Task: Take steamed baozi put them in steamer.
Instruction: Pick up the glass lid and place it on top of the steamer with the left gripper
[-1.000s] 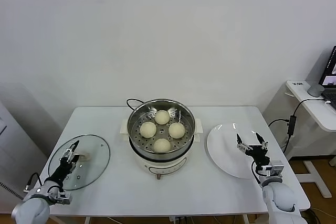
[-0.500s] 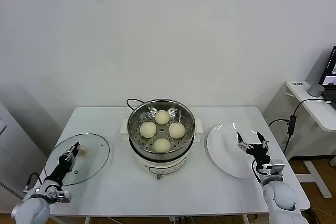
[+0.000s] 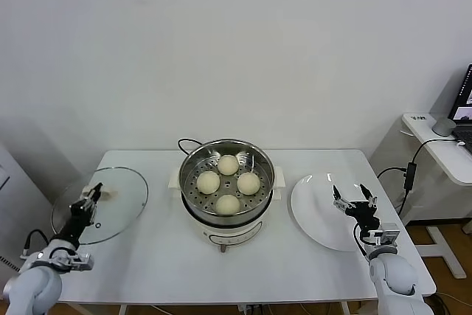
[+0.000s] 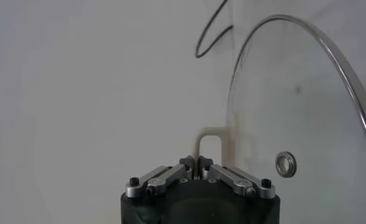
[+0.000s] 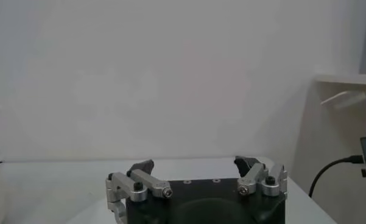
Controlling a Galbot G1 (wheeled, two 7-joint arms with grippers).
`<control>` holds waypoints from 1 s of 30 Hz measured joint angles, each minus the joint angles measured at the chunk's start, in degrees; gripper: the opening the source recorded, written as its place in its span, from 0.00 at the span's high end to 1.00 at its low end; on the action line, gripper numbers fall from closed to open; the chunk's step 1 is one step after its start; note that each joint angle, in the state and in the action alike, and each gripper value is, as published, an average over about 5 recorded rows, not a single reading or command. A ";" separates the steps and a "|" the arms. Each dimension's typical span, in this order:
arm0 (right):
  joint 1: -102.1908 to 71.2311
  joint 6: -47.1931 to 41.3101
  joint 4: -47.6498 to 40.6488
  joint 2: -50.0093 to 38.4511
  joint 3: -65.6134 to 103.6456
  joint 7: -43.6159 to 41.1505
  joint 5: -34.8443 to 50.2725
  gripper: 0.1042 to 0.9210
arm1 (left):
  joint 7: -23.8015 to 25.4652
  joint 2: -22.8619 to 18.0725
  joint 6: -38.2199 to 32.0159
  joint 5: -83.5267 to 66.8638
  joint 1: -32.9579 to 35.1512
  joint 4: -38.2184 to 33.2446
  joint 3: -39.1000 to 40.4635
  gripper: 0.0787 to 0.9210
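Observation:
Several pale round steamed baozi (image 3: 228,164) sit on the perforated tray inside the shiny steamer (image 3: 236,232) at the table's middle. At the table's left edge my left gripper (image 3: 88,198) is shut on the cream handle (image 4: 208,135) of the round glass lid (image 3: 114,201). The lid is tilted up off the table. The left wrist view shows the left gripper (image 4: 197,161) pinching one leg of the handle, with the lid's glass (image 4: 304,109) beside it. My right gripper (image 3: 349,193) stands open and empty over the white plate (image 3: 313,204); the right wrist view shows the right gripper (image 5: 193,164) with nothing between its fingers.
A black cord (image 3: 189,142) runs behind the steamer. A side table (image 3: 442,145) with a laptop stands at the far right. The white table (image 3: 147,263) ends just beyond both grippers.
My left gripper has shut on the lid's handle. It has raised the lid, tilted it and drawn it toward the table's left edge. The right arm stays put.

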 measured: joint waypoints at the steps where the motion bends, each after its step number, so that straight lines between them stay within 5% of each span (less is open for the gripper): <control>1: -0.06 -0.01 0.02 0.00 0.00 -0.06 0.00 0.12 | 0.64 0.27 0.77 -0.82 -0.02 -0.93 0.17 0.96; 17: -0.22 -0.03 0.34 -0.23 -0.12 -0.21 0.01 0.12 | 11.18 4.10 16.95 -6.22 -3.74 -15.19 8.10 0.96; 30: 0.13 -0.12 -0.43 -0.82 0.03 -0.07 0.07 0.12 | 17.34 2.97 30.18 -1.04 -10.14 -21.50 22.01 0.96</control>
